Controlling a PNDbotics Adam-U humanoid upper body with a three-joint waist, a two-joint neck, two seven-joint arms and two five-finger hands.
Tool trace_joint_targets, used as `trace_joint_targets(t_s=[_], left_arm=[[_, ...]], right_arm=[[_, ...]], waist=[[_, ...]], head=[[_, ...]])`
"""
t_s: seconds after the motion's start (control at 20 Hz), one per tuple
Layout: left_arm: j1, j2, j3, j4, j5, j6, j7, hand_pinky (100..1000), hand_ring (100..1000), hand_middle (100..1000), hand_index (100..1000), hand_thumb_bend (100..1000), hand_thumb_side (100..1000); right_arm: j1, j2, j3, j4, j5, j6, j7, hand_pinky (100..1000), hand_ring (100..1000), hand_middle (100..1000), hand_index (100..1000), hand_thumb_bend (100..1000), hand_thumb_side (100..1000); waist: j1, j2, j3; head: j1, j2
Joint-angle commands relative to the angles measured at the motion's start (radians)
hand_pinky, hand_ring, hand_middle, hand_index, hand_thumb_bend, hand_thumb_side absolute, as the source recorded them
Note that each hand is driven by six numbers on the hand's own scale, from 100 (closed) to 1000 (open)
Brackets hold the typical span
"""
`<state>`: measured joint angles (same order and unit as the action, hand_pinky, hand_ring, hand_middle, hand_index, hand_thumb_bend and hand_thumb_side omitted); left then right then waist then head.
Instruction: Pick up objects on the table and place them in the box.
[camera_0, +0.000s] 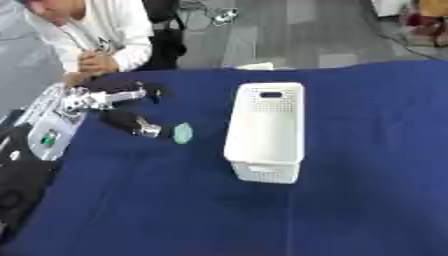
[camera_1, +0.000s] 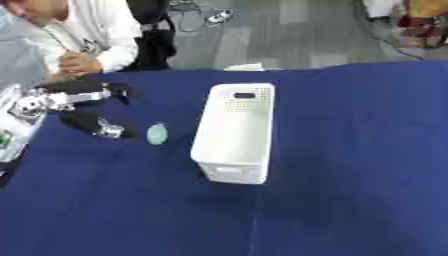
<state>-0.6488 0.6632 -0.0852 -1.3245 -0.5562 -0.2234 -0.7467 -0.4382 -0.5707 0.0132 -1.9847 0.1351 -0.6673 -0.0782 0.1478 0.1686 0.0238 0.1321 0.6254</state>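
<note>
At left table edge, left hand (camera_0: 131, 122) reaching in, thumb and fingers spread, gripping nothing. Just right of fingertips, apart: pale green object (camera_0: 182, 133), long axis running near-to-far. Further right: white box (camera_0: 265, 131), inside showing, empty. Right hand out of view; left nearer.

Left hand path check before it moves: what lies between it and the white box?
Only the pale green object, on the blue cloth between left hand and white box; left eye view.
</note>
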Motion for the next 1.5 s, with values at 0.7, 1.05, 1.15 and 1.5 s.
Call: trace_joint_targets(t_s=[0.7,1.05,1.15,1.5], left_arm=[[-0.136,0.077,-0.070,0.099,-0.021,-0.057,-0.121,641,792,948,1000,1000,665],[-0.219,0.062,-0.101,0.223,-0.071,-0.087,-0.154,470,708,889,993,1000,627],[-0.242,0.055,-0.106,0.264,-0.085,-0.094,-0.159,451,699,881,988,1000,619],[-0.296,0.022,-0.114,0.396,-0.128,-0.137,-0.160,464,678,867,986,1000,597]], right_arm=[[-0.004,-0.019,-0.003,-0.015,-0.006,0.004,0.009,100,177,283,488,100,958],[-0.004,-0.020,-0.001,-0.015,-0.008,0.007,0.013,100,178,283,489,100,960],[-0.005,-0.019,-0.001,-0.015,-0.009,0.009,0.015,100,177,283,488,100,960],[-0.009,-0.018,0.001,-0.015,-0.011,0.010,0.022,100,178,283,488,100,961]], waist=[[0.003,-0.026,-0.004],[0.007,-0.030,-0.007],[0.008,-0.031,-0.009],[0.010,-0.033,-0.013]], head=[[-0.006,0.022],[-0.009,0.025],[-0.010,0.025],[-0.012,0.027]])
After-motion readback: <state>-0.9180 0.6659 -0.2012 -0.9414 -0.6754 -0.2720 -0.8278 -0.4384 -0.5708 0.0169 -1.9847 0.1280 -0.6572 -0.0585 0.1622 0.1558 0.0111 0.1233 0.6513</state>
